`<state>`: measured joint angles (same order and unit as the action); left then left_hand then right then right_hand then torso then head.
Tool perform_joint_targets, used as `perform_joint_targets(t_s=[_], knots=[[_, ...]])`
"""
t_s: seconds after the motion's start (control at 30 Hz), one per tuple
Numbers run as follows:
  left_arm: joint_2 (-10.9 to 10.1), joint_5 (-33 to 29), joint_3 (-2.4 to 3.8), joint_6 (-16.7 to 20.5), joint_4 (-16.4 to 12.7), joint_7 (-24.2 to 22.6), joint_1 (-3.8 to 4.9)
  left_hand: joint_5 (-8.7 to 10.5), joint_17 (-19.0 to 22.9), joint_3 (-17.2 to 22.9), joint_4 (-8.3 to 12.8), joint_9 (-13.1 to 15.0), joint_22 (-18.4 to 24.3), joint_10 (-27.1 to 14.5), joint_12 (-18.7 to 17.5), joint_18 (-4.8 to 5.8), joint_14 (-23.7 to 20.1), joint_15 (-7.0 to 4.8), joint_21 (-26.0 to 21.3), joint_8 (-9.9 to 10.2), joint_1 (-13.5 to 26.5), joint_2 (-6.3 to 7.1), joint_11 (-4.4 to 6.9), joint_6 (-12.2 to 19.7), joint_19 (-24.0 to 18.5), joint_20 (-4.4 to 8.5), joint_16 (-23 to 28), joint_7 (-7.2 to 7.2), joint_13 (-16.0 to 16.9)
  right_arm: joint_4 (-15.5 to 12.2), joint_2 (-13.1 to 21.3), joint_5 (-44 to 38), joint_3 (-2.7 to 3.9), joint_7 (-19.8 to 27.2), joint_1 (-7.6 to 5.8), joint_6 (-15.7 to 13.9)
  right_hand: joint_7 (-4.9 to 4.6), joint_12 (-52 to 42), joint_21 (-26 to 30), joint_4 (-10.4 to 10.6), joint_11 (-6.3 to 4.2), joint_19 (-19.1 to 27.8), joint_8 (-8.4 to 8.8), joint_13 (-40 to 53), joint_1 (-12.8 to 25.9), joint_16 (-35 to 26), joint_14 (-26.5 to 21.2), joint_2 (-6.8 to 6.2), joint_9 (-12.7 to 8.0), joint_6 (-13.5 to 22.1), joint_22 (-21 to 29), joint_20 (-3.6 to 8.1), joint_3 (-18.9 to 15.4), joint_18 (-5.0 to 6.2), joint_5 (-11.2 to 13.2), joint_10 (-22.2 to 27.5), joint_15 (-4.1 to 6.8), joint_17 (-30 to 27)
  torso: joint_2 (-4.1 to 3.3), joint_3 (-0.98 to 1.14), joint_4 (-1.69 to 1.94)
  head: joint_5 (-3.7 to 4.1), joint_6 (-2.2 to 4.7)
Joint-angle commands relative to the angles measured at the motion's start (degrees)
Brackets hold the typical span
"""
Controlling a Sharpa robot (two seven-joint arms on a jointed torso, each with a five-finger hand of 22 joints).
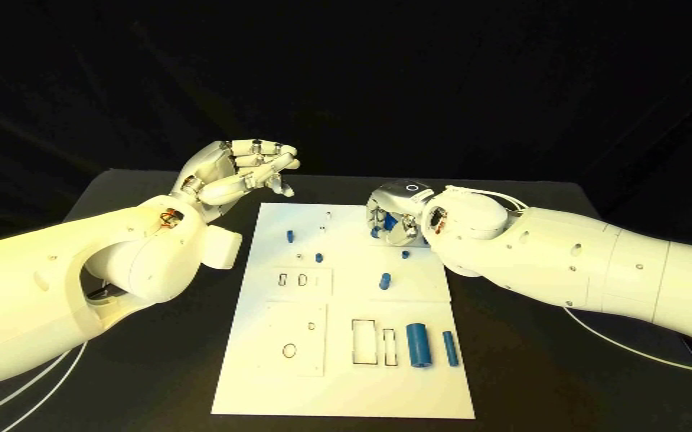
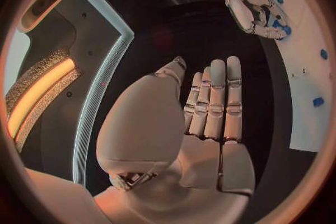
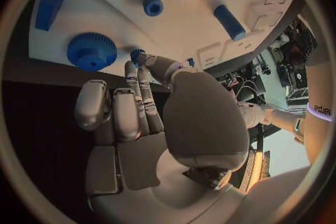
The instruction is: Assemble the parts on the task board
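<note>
Black worktop [image 1: 144, 372] carries the white board [image 1: 346, 352]. Left robot hand [image 1: 238, 174] hovers clear, fingers loosely apart, empty; right robot hand [image 1: 397, 214], fingers closed, holds blue gear [image 3: 92, 51].

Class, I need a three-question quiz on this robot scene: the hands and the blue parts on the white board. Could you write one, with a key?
1. True or false: the left hand holds nothing.
2. Which hand is at the gear? A: left hand. B: right hand. C: neither.
3. Fill in: the two long cylinders lie by the board's ____ right corner, as the robot sees it.
Key: 1 true; 2 B; 3 near.
</note>
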<state>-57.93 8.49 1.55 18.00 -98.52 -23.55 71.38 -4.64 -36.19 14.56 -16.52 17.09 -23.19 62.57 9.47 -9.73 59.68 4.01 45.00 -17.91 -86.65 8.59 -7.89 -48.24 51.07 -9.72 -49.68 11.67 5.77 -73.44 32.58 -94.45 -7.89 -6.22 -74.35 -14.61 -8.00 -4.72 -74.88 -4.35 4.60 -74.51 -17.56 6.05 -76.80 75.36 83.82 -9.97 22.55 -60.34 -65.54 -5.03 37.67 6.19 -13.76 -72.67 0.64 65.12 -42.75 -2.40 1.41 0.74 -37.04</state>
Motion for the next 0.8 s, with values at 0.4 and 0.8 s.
perform_joint_targets(t_s=[0.4, 0.8], knots=[[0.17, 0.02, 0.07, -0.70, 0.11, -0.69, 0.33, 0.35, -0.02, 0.39, 0.06, 0.12, -0.07, -0.61, -0.26, -0.57, -0.40, 0.04, 0.23, 0.13, 0.52, -0.08, -0.06, 0.27, -0.46, 0.03, -0.22, 0.02, 0.06, 0.54, -1.95, -1.64, 0.03, -2.34, 0.02, -7.72, -0.23, 0.88, -0.72, -0.02, -0.52, -0.12, 0.00, 1.67, 0.67, 0.66, 1.79, -0.12, 0.65, 1.34, -0.89, -0.39, 0.27, -0.98, -0.24, -0.43, -0.09, 0.31, -0.09, -0.04, -0.02, -0.46, 0.33], [0.62, 0.02, 0.10, -0.81, 0.94, -0.76, 0.62, 0.37, -0.01, 0.39, 0.08, 0.12, -0.08, -0.68, -0.28, -0.57, -0.46, 0.06, 0.24, 0.17, 0.52, -0.05, -0.07, 0.34, -0.53, 0.01, -0.22, 0.04, 0.07, 2.88, -5.99, -1.53, 0.05, -2.52, 0.06, -11.34, -0.28, 0.97, -0.88, 0.13, -0.45, -0.23, 0.05, 1.68, 1.05, 0.92, 1.84, -0.25, 0.83, 1.54, -1.21, -0.50, 0.20, -1.03, 0.18, -0.17, -0.18, 0.59, -0.24, -0.04, 0.25, -1.04, 0.43]])
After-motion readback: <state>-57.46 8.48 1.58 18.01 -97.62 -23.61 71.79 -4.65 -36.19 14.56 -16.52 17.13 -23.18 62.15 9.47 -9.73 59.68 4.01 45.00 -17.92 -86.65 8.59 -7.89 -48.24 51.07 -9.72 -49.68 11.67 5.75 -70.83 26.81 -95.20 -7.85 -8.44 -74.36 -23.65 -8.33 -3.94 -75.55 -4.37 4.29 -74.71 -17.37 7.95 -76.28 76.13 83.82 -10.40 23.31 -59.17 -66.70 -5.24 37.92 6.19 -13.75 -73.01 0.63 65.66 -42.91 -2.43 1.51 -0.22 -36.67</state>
